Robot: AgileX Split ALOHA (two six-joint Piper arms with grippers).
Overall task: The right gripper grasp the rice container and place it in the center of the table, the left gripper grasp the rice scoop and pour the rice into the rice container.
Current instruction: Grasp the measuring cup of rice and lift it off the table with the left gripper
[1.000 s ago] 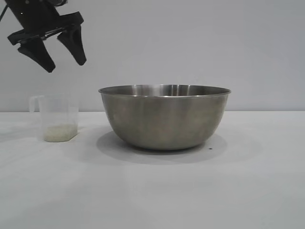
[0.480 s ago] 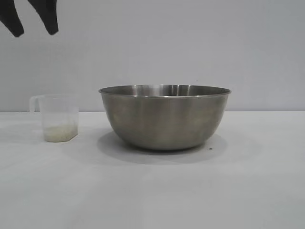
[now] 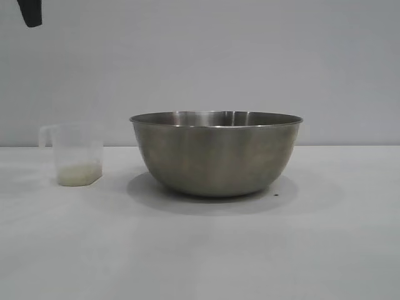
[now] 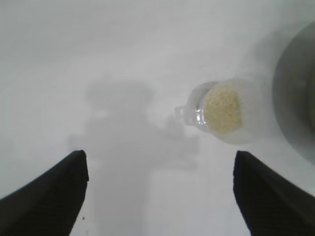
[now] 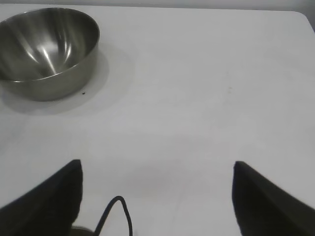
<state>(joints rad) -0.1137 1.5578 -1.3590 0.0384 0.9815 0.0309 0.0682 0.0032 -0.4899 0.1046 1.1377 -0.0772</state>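
Exterior view: left end effector (image 3: 30, 12) higher.

Exterior: level, close, table height. Wrists look down; all share rice container (image 3: 215, 153).

1. The rice container (image 3: 215, 156) was brushed steel, dull outside, glossier inside.
2. The rice scoop (image 3: 76, 154) was translucent, smooth plastic.
3. The table (image 3: 200, 250) looked matt, smooth white.

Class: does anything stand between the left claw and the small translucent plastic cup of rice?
Nothing visible does. The left claw hangs open above bare white table, and the translucent plastic cup stands apart beside the steel bowl.
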